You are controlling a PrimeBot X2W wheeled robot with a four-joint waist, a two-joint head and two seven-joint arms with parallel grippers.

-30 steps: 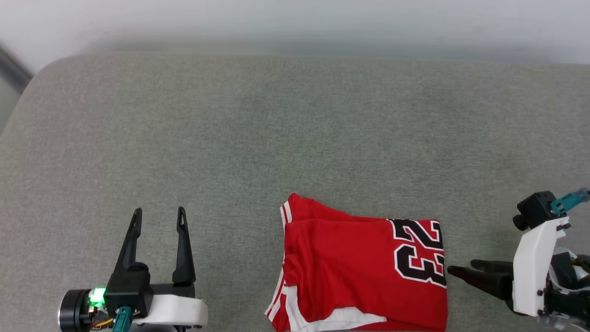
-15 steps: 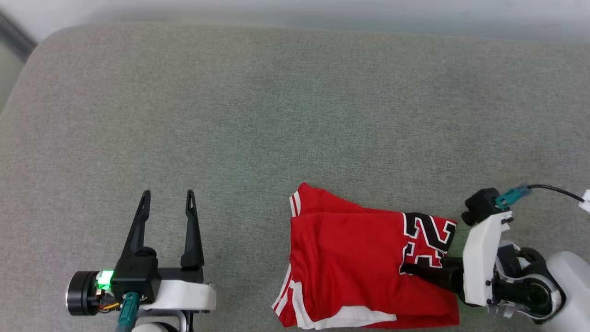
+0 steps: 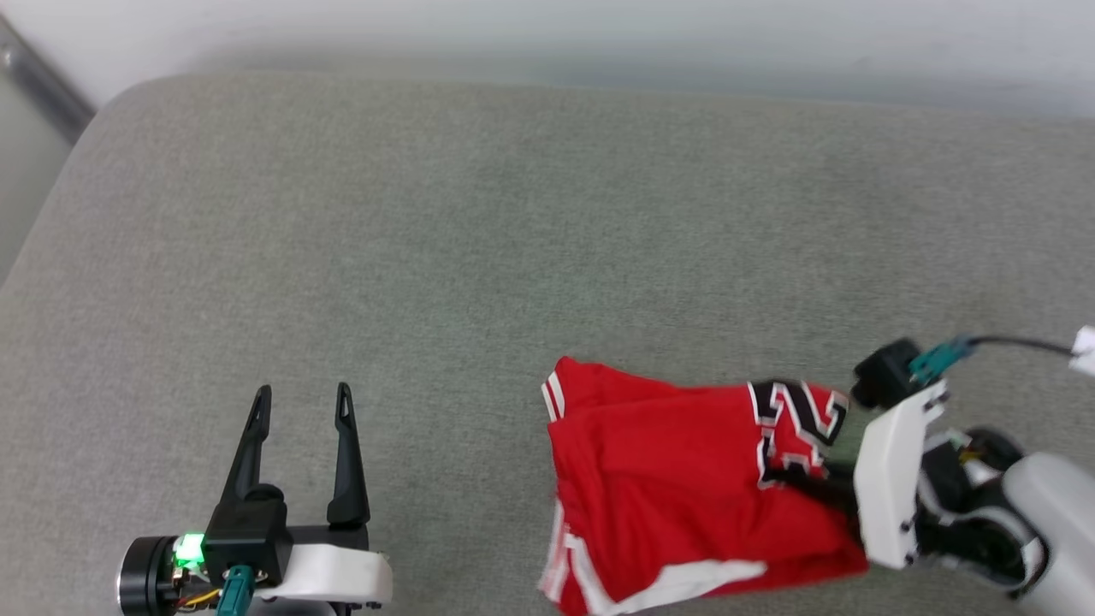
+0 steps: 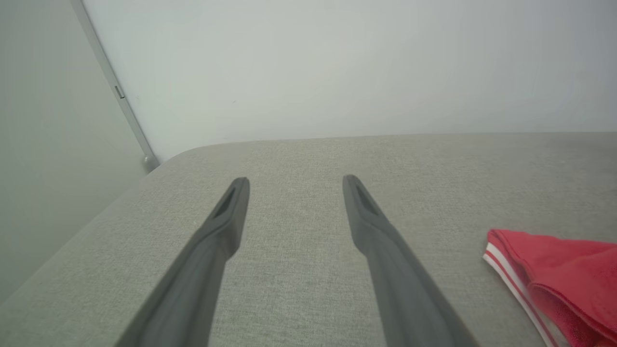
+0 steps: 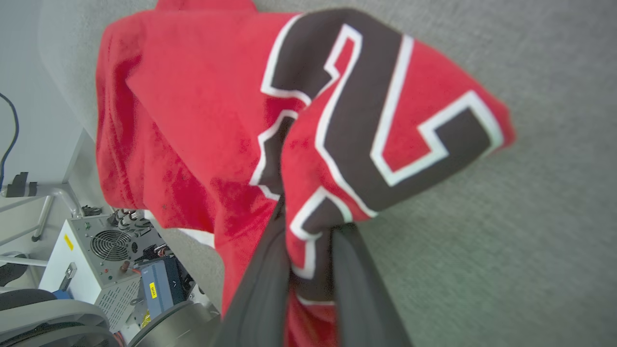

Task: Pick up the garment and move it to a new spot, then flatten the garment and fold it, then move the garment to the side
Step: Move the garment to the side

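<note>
Black "2" on the garment [image 5: 193,96]

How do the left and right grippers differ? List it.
The left gripper has its fingers spread with nothing between them; the right gripper has its fingers pinched on the garment. The left points up the head view, the right sideways into the garment. Both have long dark fingers.

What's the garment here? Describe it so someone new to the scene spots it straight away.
On the wide grey-green padded surface, look low in the head view, right of centre: the garment is a folded red cloth there. Its black, white-outlined 23 and striped trim mark it, and the right gripper pinches its numbered end, while the open left gripper stands apart.
</note>
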